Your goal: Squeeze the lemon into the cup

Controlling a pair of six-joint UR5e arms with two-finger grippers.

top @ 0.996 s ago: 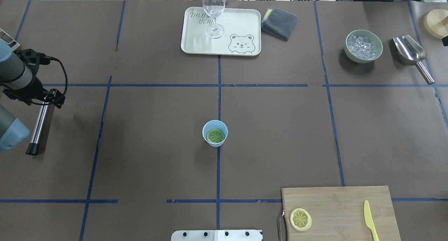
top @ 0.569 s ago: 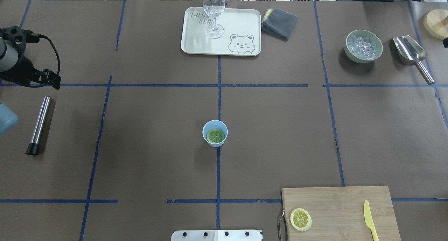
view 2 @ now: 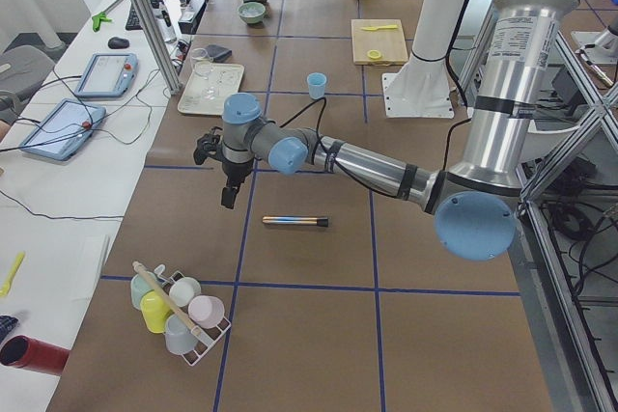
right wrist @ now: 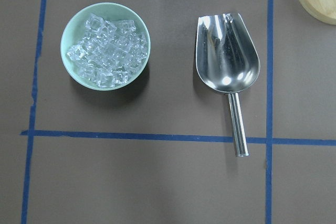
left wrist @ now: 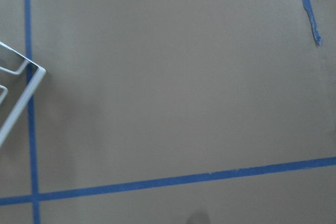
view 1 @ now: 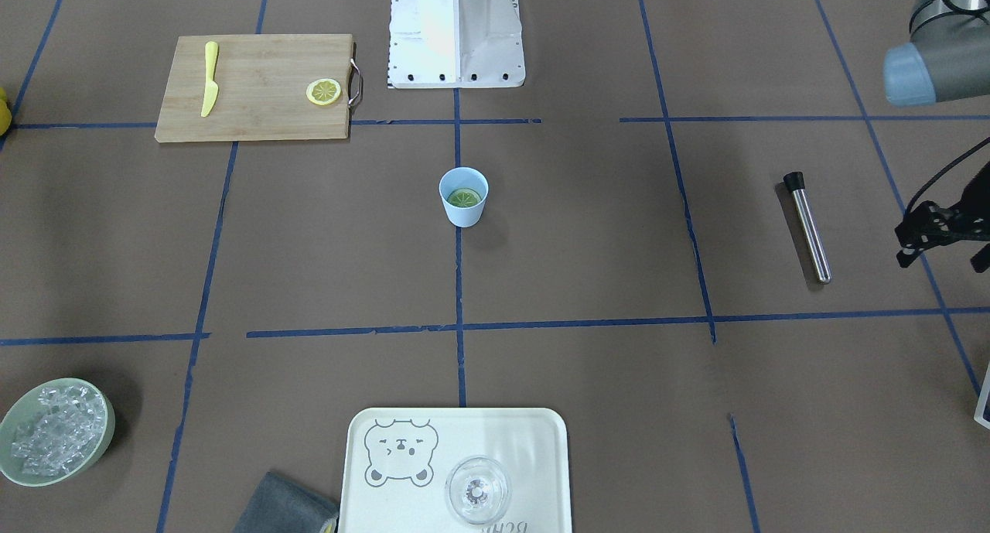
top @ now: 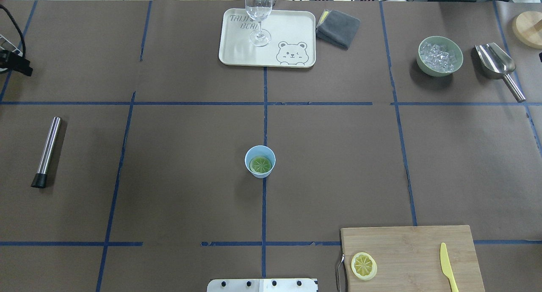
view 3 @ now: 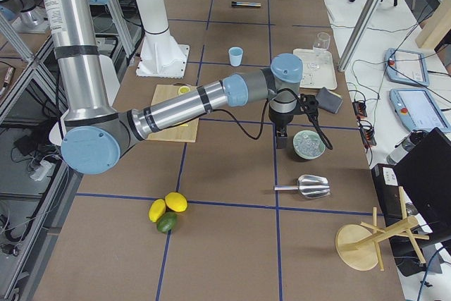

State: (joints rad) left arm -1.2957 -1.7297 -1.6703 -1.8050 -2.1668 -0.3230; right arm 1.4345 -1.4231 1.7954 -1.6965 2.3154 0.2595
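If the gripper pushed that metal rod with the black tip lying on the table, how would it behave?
The metal rod is a smooth cylinder lying flat on the table, so a sideways push would probably roll it. Its polished surface looks slippery to pinch. It seems rigid.

Place: a robotics laboratory is shown, arranged as a test cell.
Surface: a brown paper-covered surface (top: 190,135) is marked into squares by blue tape lines (top: 211,103).
Machinery: a silver, blue-jointed industrial arm (view 2: 502,123) is seen beside a white metal pedestal (view 2: 417,94).
Surroundings: grey tablet-like control pendants (view 2: 104,74) are laid on a white side bench (view 2: 58,190), next to a slanted aluminium frame post (view 2: 147,21).
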